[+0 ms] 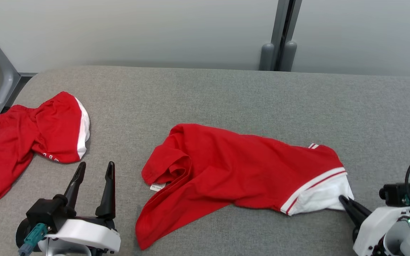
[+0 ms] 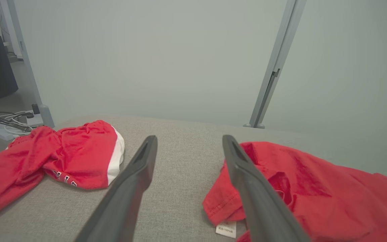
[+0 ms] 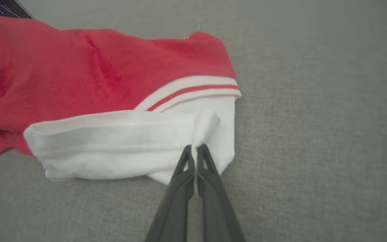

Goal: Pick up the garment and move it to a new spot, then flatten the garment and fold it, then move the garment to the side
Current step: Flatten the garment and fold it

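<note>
Two grippers at the near edge, one of them pinching the sleeve

Nearest to the robot, at the lower left of the head view, the left gripper (image 1: 96,164) hovers over the bare grey fabric surface (image 1: 226,96). Its two dark fingers are spread wide apart and nothing is between them. In its own wrist view the left gripper (image 2: 189,137) points at the strip of grey between the two red pieces of clothing. At the lower right, the right gripper (image 1: 342,197) has its fingers pressed together on the edge of the white sleeve (image 1: 319,197). In the right wrist view, the right gripper (image 3: 195,147) pinches a small fold of this sleeve (image 3: 113,144), which bunches up just above the tips.

A little farther, the garment (image 1: 233,160) lies crumpled across the middle of the surface, from the near centre out to the right. The sleeve is its right end. A red-and-white striped trim (image 1: 311,185) separates the sleeve from the red body. Close to a fold on its left part, a small white label (image 1: 157,187) sticks out.

To the left, well apart from the garment, lie the red shorts (image 1: 41,131) with a white side panel. They reach the left border of the head view.

Behind the far edge of the surface stands a pale wall (image 1: 155,32) with a grey post (image 1: 279,35).
</note>
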